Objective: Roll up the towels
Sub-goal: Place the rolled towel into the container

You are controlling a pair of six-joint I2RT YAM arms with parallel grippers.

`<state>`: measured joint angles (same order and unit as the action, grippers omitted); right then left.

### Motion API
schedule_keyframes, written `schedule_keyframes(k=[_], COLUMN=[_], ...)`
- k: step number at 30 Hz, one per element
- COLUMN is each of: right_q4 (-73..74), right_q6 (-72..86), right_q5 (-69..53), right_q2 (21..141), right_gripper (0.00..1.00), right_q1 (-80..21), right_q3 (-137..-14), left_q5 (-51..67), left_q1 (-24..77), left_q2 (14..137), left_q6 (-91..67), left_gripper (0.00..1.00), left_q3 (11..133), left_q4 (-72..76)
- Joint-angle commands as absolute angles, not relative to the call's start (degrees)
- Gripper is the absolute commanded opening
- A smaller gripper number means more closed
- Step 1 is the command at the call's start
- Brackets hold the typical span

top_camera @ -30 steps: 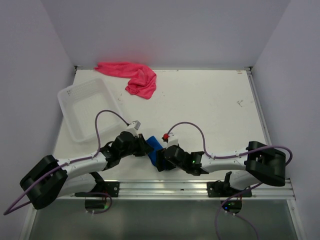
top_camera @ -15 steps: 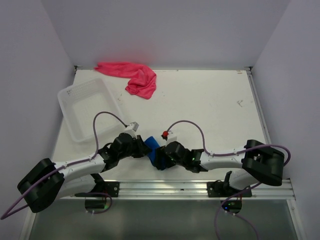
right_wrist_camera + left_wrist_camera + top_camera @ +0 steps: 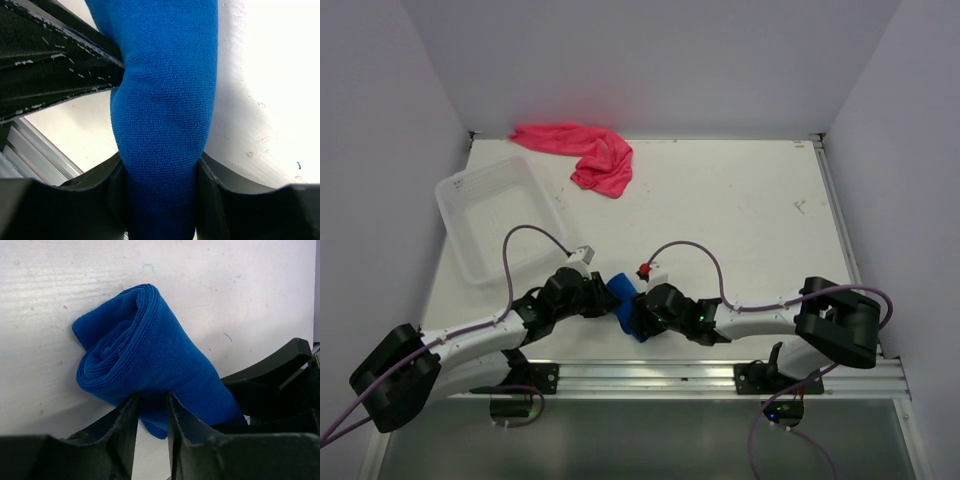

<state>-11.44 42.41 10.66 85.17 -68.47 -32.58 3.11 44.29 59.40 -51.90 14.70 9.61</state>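
**Item 1: blue towel** (image 3: 621, 289). Rolled into a tight cylinder and lying on the white table (image 3: 740, 210). It is caught in the right claw, and both claws meet nose to nose over it.

- Left gripper (image 3: 152, 412): the jaws are drawn almost together, with nothing pinched in the narrow slot. The roll lies just past the fingertips. Its spiral end is ahead and to the claw's left, and its length runs off to the claw's right.
- Right gripper (image 3: 160, 197): the jaws are clamped across the roll's girth. Cloth fills the whole gap and swells wider just ahead of them. The towel runs straight out from this claw.

**Views compared.**

- The left wrist view alone shows the coiled layers at the roll's end.
- The right wrist view gives only knit surface and the squeezed waist.
- In the top view the wrists cover most of the roll, leaving slivers of blue.

**Item 2: pink towel** (image 3: 585, 152). Seen in the top view only. It is crumpled and unrolled, far ahead of both claws and well apart from them.

**Item 3: basket** (image 3: 451, 228). White slotted plastic, seen in the top view only. It sits ahead and to the left of the left claw, not touching it.
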Motion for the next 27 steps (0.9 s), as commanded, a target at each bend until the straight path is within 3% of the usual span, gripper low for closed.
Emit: schedule_keyframes(k=[1,2,9,10,14,20,27], right_q4=[-8.5,-7.9,-4.3,-4.3,-1.2,-0.5,-0.2], right_q6=[40.3,40.4,42.8,42.7,43.2,45.7,47.0], right_q5=[14.9,15.9,26.7,27.3,31.5,35.6,42.5], right_q2=[86.5,86.7,87.6,88.1,90.7,94.7,98.1], right_gripper=[0.44,0.43,0.34,0.33,0.32,0.29,0.28], right_q1=[-70.8,-71.4,-75.7,-76.4,-77.9,-78.8,-81.8], right_q3=[-35.5,-36.1,-39.5,-40.0,-44.2,-47.5,-50.4], left_q5=[-0.6,-2.0,-5.6,-5.9,-6.7,-7.8,-8.3], left_q1=[44.4,44.5,44.1,44.1,44.0,43.9,43.9], left_q2=[57.4,56.9,54.4,54.2,54.0,56.8,60.6], left_q6=[-51.9,-51.9,-53.0,-53.6,-55.9,-59.1,-64.4], left_gripper=[0.34,0.42,0.68,0.76,0.88,0.99,1.00], left_q3=[16.4,17.8,25.0,26.3,28.6,31.3,32.3], left_q4=[0.1,-2.2,-13.2,-14.1,-17.3,-20.7,-23.8])
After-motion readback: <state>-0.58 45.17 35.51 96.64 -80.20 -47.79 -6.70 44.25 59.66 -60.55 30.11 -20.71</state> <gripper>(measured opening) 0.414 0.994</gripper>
